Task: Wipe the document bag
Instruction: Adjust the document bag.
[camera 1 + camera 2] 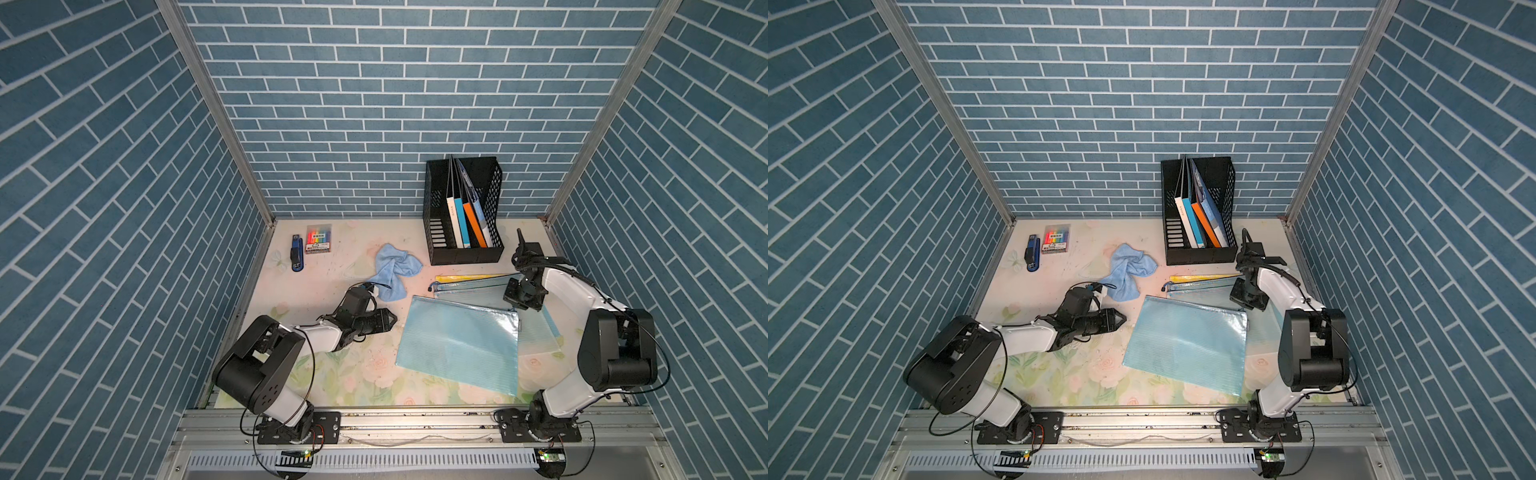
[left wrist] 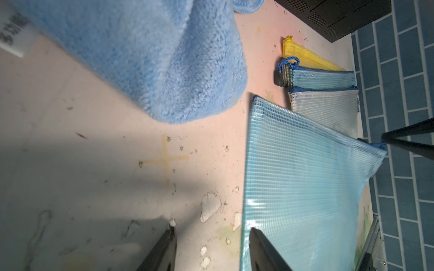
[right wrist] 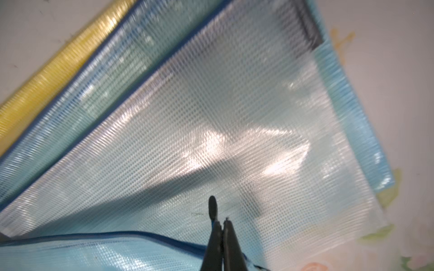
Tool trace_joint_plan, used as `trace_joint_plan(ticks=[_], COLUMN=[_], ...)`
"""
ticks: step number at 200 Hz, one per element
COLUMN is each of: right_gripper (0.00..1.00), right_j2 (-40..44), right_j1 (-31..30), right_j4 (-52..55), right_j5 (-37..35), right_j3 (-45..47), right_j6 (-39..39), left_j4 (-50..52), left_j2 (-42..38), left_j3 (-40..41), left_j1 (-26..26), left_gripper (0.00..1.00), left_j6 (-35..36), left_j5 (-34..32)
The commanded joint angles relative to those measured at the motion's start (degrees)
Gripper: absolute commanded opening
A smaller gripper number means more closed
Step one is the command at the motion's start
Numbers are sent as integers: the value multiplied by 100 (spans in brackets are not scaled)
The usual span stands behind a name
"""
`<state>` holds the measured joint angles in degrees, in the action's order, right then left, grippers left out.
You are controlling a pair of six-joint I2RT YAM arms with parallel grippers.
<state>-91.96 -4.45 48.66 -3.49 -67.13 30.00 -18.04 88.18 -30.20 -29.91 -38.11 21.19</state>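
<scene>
In both top views the light-blue mesh document bag [image 1: 457,345] lies on the floral table [image 1: 353,382], right of centre. At its 11 o'clock sits a crumpled, fluffy blue cloth [image 1: 392,270]. At 12 o'clock is a fanned stack of zip bags [image 1: 469,286], and beyond it a black perforated file holder [image 1: 461,212]. The left gripper [image 1: 390,320], at 9 o'clock, has its fingers apart and empty. The right gripper [image 3: 222,221], at the bag's 1 o'clock corner, is pinched on the zip edge.

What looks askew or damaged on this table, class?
The large blue bag lies crooked across the other bags, one corner pinched up by the right claw. The cloth sits crumpled, and the table is chipped and stained.
</scene>
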Motion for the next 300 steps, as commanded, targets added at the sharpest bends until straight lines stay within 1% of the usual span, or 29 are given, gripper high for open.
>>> trace_joint_plan(ticks=[1,28,62,104,135,172,191,194,200,209,220,229,236,254,272,284,286,288,291,293,295,300], right_gripper=[0,0,0,0,0,0,0,2,10,15,24,37,45,62,74,77,80,87,91,97,99,99], right_j2=[-264,-639,-1276,-1941,-2379,-2776,-2923,-2957,-3003,-3054,-2984,-2831,-2644,-2090,-1578,-1126,-1042,-948,-803,-706,-616,-340], right_j1=[200,366,555,621,621,623,597,591,562,527,469,440,428,418,418,416,418,418,418,418,418,418], right_j4=[801,867,937,968,972,948,925,932,956,957,874,724,557,97,-102,-302,-355,-416,-517,-604,-689,-943], right_j5=[-498,-703,-852,-1306,-1456,-1377,-1190,-1183,-1144,-1052,-1050,-1049,-1032,-907,-774,-693,-676,-668,-663,-658,-648,-645], right_j3=[-427,-862,-1435,-2126,-2657,-3039,-3144,-3163,-3201,-3223,-3171,-3077,-2934,-2581,-2365,-2124,-2059,-1992,-1879,-1793,-1702,-1443], right_j6=[-802,-1327,-2075,-2745,-3240,-3511,-3606,-3606,-3619,-3646,-3614,-3532,-3453,-3272,-3121,-2947,-2912,-2881,-2839,-2806,-2782,-2717], left_j4=[153,453,390,397,454,512,539,543,562,589,604,617,654,793,1053,1303,1345,1382,1436,1471,1506,1568], left_j2=[-92,-34,-132,-158,-165,-216,-288,-300,-335,-387,-535,-709,-861,-1222,-1607,-1893,-1939,-2001,-2082,-2135,-2184,-2346], left_j3=[22,-176,-92,-65,-108,-144,-145,-145,-153,-155,-153,-153,-153,-190,-278,-360,-376,-380,-392,-402,-407,-409], left_j1=[29,-23,-24,-58,-111,-189,-217,-219,-232,-240,-267,-279,-280,-284,-281,-273,-268,-256,-248,-236,-222,-162], left_gripper=[54,55,55,55,55,55,55,55,55,55,55,55,55,56,58,59,60,60,61,62,63,65], left_j6=[122,311,246,194,194,104,58,51,45,43,41,49,53,156,345,512,543,575,618,648,667,754], left_j5=[-122,-222,-203,-162,-181,-254,-307,-310,-336,-373,-493,-630,-746,-1097,-1545,-1913,-1984,-2050,-2148,-2210,-2274,-2430])
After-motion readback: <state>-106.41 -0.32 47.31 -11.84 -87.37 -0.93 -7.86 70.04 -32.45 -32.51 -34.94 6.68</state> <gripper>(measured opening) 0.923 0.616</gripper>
